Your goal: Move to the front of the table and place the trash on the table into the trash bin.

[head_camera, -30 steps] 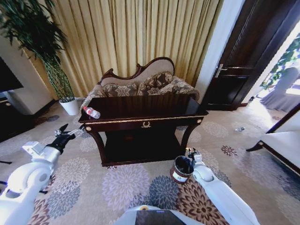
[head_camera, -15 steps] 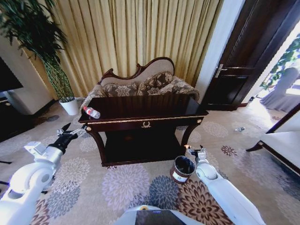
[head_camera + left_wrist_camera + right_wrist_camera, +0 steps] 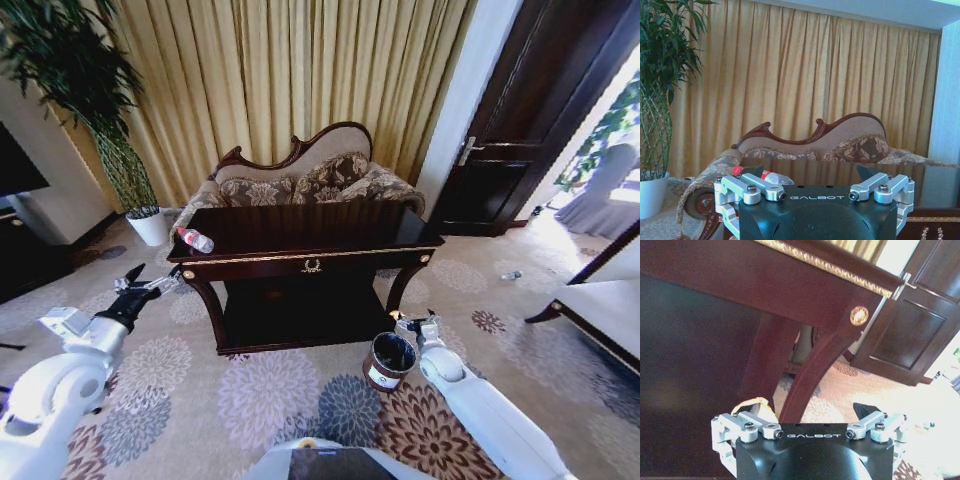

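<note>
Table (image 3: 300,228): dark brown, glossy, gold trim on the edge, a gold emblem on the front, a lower shelf.
Bottle (image 3: 195,240): clear plastic with red cap, lying on the table's left end.
Trash bin (image 3: 387,361): small, round, dark, white label on its side; it stands on the carpet near the table's right leg.
Writing: "GALBOT" on both claw bodies.
Left claw (image 3: 140,279): open, holding nothing, in the air left of the table.
Right claw (image 3: 418,324): open, a yellow-orange scrap clinging to its left finger, just beside the bin's rim.

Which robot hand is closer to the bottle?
The left gripper. It is near the bottle at the table's left end; the right gripper is beside the bin.
</note>
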`<state>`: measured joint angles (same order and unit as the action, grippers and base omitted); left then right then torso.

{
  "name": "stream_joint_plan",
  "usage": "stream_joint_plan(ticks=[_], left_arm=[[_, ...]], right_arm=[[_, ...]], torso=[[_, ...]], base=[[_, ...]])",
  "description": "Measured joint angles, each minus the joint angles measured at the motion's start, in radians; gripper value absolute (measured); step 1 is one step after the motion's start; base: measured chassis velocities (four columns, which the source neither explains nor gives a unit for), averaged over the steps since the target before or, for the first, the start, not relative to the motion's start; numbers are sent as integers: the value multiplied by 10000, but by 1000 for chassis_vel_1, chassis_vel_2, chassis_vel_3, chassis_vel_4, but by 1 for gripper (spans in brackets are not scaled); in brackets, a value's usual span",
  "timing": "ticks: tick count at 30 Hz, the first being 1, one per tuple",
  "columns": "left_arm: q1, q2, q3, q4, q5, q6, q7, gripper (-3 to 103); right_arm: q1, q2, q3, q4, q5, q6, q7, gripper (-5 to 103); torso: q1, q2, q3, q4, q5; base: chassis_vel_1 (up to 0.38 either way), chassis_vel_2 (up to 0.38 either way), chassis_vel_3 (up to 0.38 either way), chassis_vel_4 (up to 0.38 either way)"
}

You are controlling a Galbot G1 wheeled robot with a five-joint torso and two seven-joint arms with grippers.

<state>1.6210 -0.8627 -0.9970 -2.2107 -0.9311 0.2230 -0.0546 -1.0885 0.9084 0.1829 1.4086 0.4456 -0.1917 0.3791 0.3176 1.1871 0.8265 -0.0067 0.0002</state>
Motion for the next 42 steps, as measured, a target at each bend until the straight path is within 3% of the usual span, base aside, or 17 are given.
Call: stream_joint_plan(ticks=[13, 20, 23, 26, 28, 31, 42], left_arm=[[198, 66, -235, -142, -74, -13, -10, 100], [64, -4, -263, -228, -64, -208, -261, 100], [-71, -12, -503, -435, -60, -206, -300, 100], [-107, -7, -546, -464, -50, -200, -300, 100], [-254, 3, -680, -633, -110, -67, -395, 100], [-337, -31, -735, -791, -238, 4, -498, 100], [-463, -49, -382, -309, -219, -21, -453, 100]], right_arm=[[299, 389, -183, -638, -261, -93, 49, 100], [-154, -86, 330, 1792, 640, 252, 196, 100], [-525, -611, 985, 4060, 2033, 83, 266, 100], [-607, -689, 1182, 4588, 2382, 1, 302, 100], [-847, -993, 1890, 6146, 3422, -227, 348, 100], [-1015, -1203, 2346, 6867, 3962, -336, 267, 100], [-1091, -1091, 2701, 7034, 3893, -227, -157, 100]], torso=[[0, 0, 0, -2, 3], [0, 0, 0, -2, -2], [0, 0, 0, -1, 0], [-1, 0, 0, 0, 1], [-1, 1, -1, -2, -2], [-1, 1, -1, -3, -2], [-1, 0, 0, -1, 2]], base=[[0, 0, 0, 0], [0, 0, 0, 0], [0, 0, 0, 0], [0, 0, 0, 0], [0, 0, 0, 0], [0, 0, 0, 0], [0, 0, 0, 0]])
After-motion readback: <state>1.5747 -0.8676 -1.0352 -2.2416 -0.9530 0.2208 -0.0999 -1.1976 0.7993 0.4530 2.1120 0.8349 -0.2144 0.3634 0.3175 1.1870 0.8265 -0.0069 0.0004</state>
